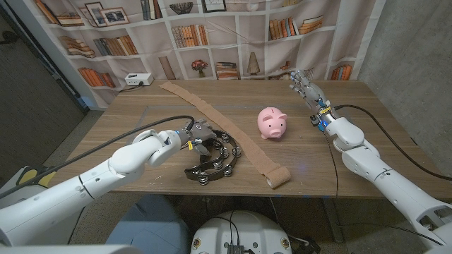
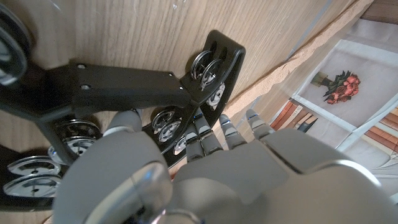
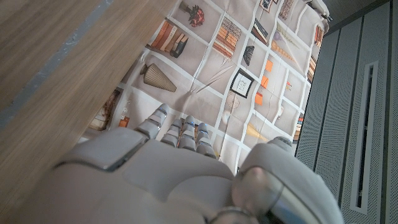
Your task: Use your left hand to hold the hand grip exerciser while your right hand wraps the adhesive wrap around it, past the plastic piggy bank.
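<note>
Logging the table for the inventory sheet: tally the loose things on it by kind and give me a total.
Tambourine, black with metal jingles, under the left hand: 1
Tan adhesive wrap strip, partly unrolled, roll end near the table's front edge: 1
Pink piggy bank: 1
White box with a cable at the far left corner: 1
Total: 4

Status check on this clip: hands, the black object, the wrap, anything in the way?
Left robot hand on black jingle-ring object, not a visible grip exerciser. Right robot hand open, raised far side. Wrap unrolled across table. Piggy bank beside it.
</note>
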`<state>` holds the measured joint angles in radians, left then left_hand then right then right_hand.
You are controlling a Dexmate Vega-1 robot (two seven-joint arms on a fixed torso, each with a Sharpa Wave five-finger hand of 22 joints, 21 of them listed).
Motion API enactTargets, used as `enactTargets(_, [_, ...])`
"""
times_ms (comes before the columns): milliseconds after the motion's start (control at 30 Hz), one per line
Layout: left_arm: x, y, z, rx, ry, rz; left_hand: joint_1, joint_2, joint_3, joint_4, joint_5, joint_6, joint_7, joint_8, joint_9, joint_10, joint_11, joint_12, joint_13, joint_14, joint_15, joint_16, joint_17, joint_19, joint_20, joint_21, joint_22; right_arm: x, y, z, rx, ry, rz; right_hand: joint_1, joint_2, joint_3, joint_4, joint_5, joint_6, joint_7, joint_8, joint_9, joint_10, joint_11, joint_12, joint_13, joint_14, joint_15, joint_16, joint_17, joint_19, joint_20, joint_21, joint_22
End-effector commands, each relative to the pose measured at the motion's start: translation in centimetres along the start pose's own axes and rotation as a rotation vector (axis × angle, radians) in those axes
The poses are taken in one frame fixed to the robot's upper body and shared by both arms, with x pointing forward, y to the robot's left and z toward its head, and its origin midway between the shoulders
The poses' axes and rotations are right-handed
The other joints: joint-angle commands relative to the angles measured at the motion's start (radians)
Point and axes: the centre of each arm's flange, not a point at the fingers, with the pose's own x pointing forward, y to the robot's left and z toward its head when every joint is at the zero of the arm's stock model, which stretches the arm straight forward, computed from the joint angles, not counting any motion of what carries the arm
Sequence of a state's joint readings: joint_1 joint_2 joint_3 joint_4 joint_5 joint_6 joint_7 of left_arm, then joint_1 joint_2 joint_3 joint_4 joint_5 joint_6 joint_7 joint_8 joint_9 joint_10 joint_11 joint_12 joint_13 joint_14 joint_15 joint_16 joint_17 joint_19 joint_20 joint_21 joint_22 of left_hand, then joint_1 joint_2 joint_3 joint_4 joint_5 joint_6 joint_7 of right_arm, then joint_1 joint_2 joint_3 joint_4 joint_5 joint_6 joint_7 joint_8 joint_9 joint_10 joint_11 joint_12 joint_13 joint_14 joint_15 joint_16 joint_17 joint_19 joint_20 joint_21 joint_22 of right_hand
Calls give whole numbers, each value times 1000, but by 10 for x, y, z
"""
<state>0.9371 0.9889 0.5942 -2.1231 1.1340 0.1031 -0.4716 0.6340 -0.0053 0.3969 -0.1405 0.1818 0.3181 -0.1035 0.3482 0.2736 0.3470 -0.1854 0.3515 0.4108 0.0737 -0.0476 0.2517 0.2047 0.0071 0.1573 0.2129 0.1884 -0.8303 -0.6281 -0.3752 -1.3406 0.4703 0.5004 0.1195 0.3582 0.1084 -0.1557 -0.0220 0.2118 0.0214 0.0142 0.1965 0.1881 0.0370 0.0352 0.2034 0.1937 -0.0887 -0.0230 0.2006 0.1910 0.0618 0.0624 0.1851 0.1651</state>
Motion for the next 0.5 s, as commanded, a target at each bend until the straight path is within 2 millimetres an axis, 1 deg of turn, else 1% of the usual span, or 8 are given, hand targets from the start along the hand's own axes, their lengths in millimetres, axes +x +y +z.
enactTargets(33, [5, -3, 1, -3, 17, -28, -6, 3, -6, 0, 4, 33, -3, 13, 4, 32, -6, 6, 4, 16, 0, 3, -1, 3, 7, -2, 2, 2, -3, -3, 1, 6, 1, 2, 2, -1, -4, -4, 7, -3, 2, 3, 5, -2, 2, 4, -3, -4, -2, 0, 2, 8, 3, 5])
enactTargets(133, [5, -3, 1, -5, 12, -27, 3, 9, -1, -5, 7, 54, -6, 21, 5, 62, -13, 16, 6, 29, -7, 6, -2, 6, 6, -1, 2, 2, -4, -3, 3, 6, -2, 2, 2, 0, -4, -4, 7, -3, 2, 3, 5, -1, 2, 4, -3, -4, -2, 0, 2, 9, 3, 5])
enactTargets(200, [5, -3, 2, -3, 9, -25, 15, 18, 5, -11, 10, 90, -15, 36, 9, 92, -18, 24, 11, 51, -20, 13, -3, 12, 6, 2, 2, 2, -4, -3, 2, 5, -4, 3, 3, 0, -5, -4, 7, -3, 2, 3, 4, -1, 2, 4, -3, -3, -2, 0, 2, 9, 3, 5])
enactTargets(233, [5, -3, 3, -6, 9, -24, 33, 33, 15, -17, 14, 106, -14, 45, 12, 116, -23, 32, 15, 61, -23, 16, -4, 17, 3, 3, 2, 2, -4, -3, 4, 4, -4, 3, 2, 0, -5, -4, 7, -3, 2, 3, 4, -1, 2, 4, -3, -3, -2, 0, 2, 9, 3, 5])
enactTargets(333, [5, -3, 3, -10, 9, -15, 85, 61, 40, -32, 21, 129, -28, 62, 23, 166, -32, 50, 31, 107, -43, 29, -4, 29, 0, 7, 2, 1, -4, -3, 12, 3, -7, 1, 2, -1, -4, -4, 7, -3, 2, 3, 4, -3, 2, 4, -3, -3, -2, 0, 2, 9, 3, 5])
enactTargets(367, [5, -2, 4, -9, 9, -11, 104, 73, 48, -34, 24, 137, -30, 69, 28, 180, -32, 64, 41, 154, -65, 46, 2, 41, -4, 11, 2, 1, -4, -3, 12, 2, -7, 1, 2, 0, -4, -4, 7, -3, 2, 3, 4, -2, 2, 4, -3, -3, -2, 0, 2, 9, 3, 5])
enactTargets(433, [5, -2, 4, -13, 8, -7, 128, 88, 47, -31, 24, 164, -34, 89, 40, 214, -32, 101, 68, 229, -92, 79, 22, 80, -24, 24, 3, 0, -4, -2, 9, 1, -5, 1, 3, 0, -4, -4, 8, -3, 2, 3, 4, -2, 1, 4, -3, -4, -2, 1, 2, 9, 3, 5])
enactTargets(500, [4, -3, 5, -12, 6, 4, 155, 101, 50, -35, 27, 185, -37, 103, 47, 238, -31, 127, 87, 263, -99, 99, 37, 93, -28, 28, 4, 0, -4, -2, 10, 0, -9, 1, 3, 0, -4, -4, 9, -4, 2, 3, 4, -1, 1, 4, -3, -4, -2, 1, 2, 9, 3, 5])
